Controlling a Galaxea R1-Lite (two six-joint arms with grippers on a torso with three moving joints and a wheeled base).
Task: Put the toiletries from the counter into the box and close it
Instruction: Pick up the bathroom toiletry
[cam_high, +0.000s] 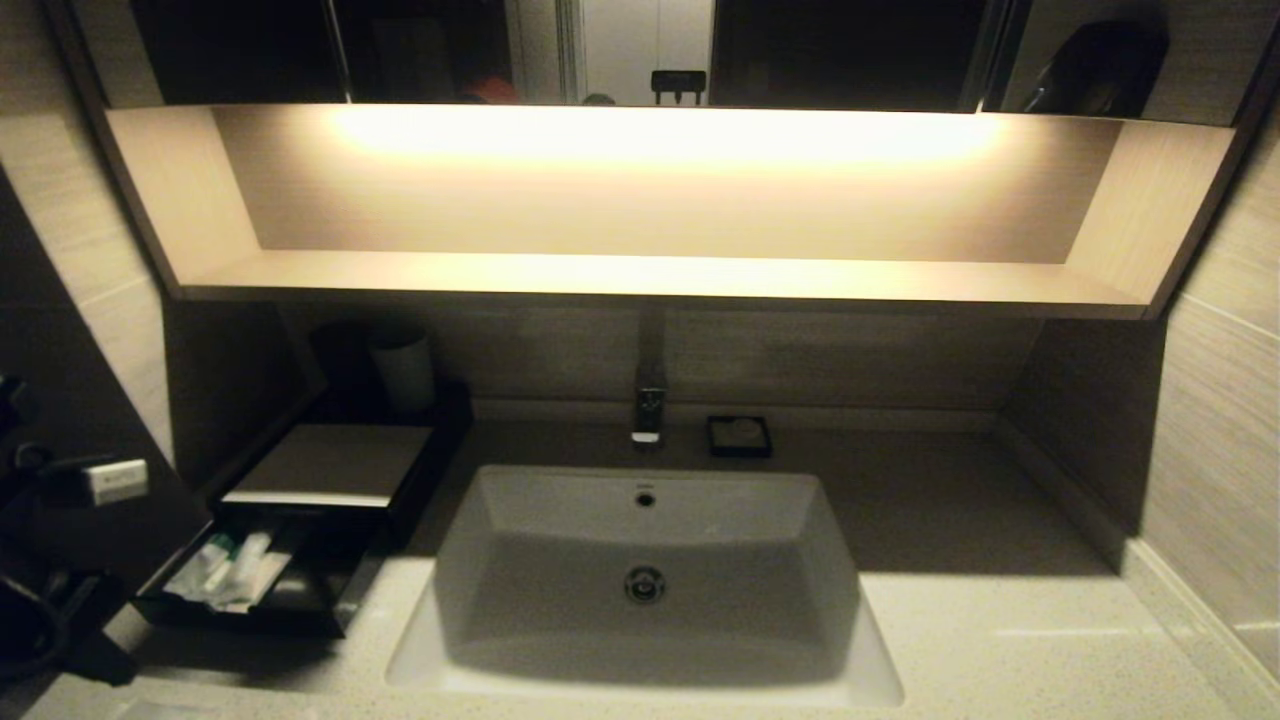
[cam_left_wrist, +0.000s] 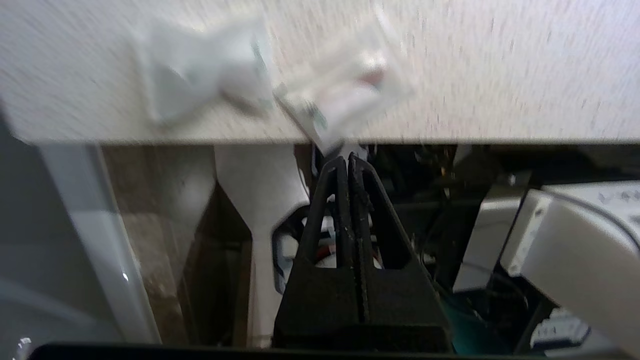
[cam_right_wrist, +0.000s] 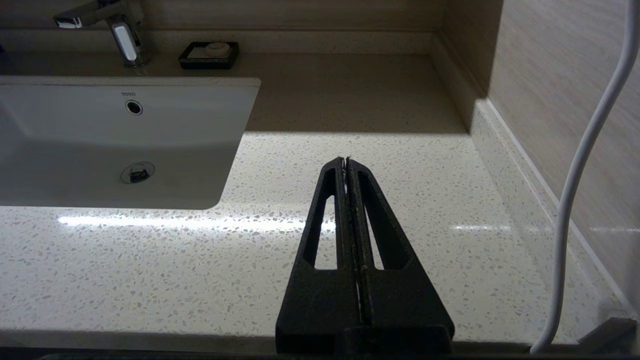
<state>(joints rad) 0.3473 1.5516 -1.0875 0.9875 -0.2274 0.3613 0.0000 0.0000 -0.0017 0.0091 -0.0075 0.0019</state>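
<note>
The black box (cam_high: 330, 465) stands at the counter's (cam_high: 1000, 640) back left, its drawer (cam_high: 300, 600) pulled out with several toiletries (cam_high: 225, 575) lying in it. In the left wrist view a white sachet with green marks (cam_left_wrist: 200, 80) and a clear-wrapped item (cam_left_wrist: 345, 95) lie on the counter by its front edge. My left gripper (cam_left_wrist: 347, 157) is shut and empty, just off that edge, its tips at the wrapper's overhanging corner. My right gripper (cam_right_wrist: 346, 160) is shut and empty, low over the bare counter right of the basin (cam_right_wrist: 125, 140). Neither gripper shows in the head view.
A pale cup (cam_high: 403, 370) stands behind the box. The tap (cam_high: 648, 405) and a small black dish (cam_high: 739, 436) are behind the basin (cam_high: 645, 560). A lit wooden shelf (cam_high: 650, 275) hangs above. A white cable (cam_right_wrist: 575, 200) runs along the right wall.
</note>
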